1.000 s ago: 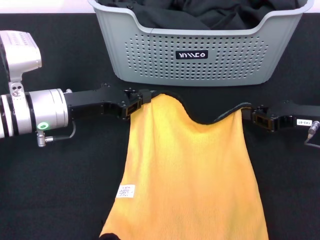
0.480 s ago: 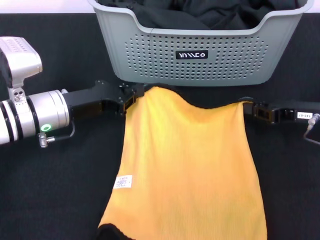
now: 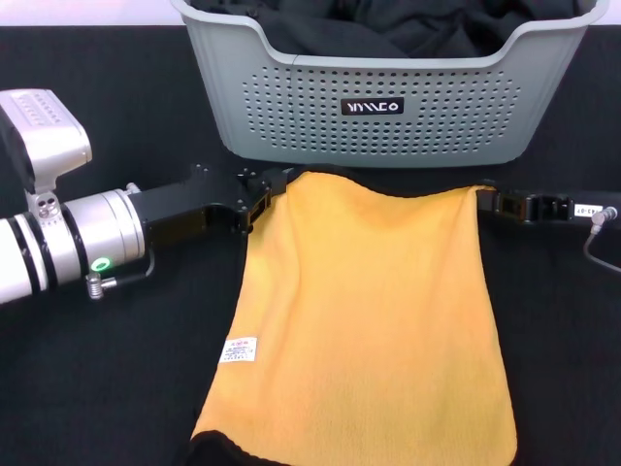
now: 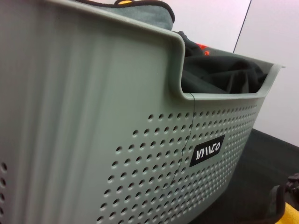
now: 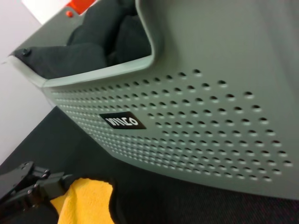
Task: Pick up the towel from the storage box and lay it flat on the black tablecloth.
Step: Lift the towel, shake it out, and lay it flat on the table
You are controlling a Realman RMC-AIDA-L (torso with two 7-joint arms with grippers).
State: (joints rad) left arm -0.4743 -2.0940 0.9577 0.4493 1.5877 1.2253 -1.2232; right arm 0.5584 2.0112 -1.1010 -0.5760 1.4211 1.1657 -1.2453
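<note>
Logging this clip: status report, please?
Left gripper and right gripper shut on towel corners. Towel spread on tablecloth, near edge curled. Box right behind the far edge.

The towel point(image 3: 364, 311) has been pulled taut and lowered.

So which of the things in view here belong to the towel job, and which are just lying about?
Part of the job:
- towel, spread on the cloth
- storage box
- black tablecloth
- left gripper, shut on a far corner of the towel
- right gripper, shut on the other far corner

Just lying about:
- black fabric heaped in the box
</note>
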